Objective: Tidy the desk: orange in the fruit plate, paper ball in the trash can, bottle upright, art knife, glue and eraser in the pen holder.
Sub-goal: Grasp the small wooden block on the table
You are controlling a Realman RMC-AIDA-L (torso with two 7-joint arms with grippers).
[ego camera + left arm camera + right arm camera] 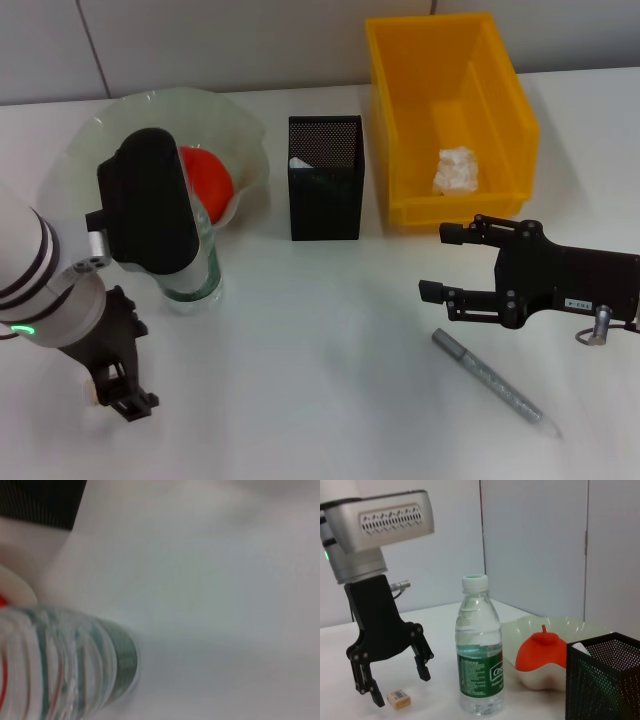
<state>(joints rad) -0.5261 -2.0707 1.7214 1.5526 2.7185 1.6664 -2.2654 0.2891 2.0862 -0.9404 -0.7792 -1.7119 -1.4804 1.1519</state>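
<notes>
Nearest lies a silver pen-shaped art knife (493, 381) on the white desk (320, 370). Above it, the right gripper (440, 262) hovers, jaws spread and empty. The left gripper (395, 677) hangs open over a small tan eraser (399, 699), just beside the upright clear plastic bottle (479, 650). Behind stand the black mesh pen holder (325, 178), the pale scalloped fruit plate (240, 130) holding the orange (208, 178), and the yellow bin (450, 110) with the paper ball (456, 170).

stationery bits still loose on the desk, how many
2: a silver pen-like tool lying by the right pincer, and an eraser under the open left pincer. The mesh pen holder may hide more.
</notes>
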